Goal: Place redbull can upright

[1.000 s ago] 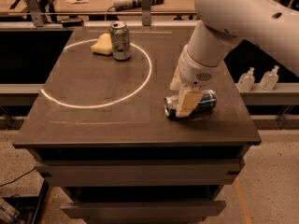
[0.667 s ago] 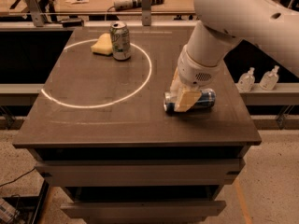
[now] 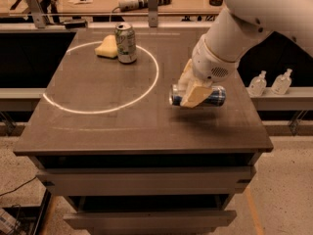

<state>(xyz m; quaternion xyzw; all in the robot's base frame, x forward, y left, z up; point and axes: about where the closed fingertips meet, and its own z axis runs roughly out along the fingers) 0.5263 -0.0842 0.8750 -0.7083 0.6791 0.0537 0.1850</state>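
The redbull can (image 3: 214, 96), slim, blue and silver, lies on its side with its silver top pointing left. My gripper (image 3: 191, 89) comes down from the upper right at the right side of the dark table (image 3: 122, 131). Its cream fingers (image 3: 195, 94) are shut across the can's middle. The can hangs horizontally, a little above the tabletop, and its shadow falls just below it.
A wider white-and-green can (image 3: 126, 43) stands upright at the back left beside a yellow sponge (image 3: 106, 48), on a white circle line (image 3: 98, 110). Two small bottles (image 3: 269, 82) stand on a ledge to the right. A cluttered bench runs behind the table.
The gripper has risen slightly with the can in it. The can has come off the tabletop and still lies horizontal.
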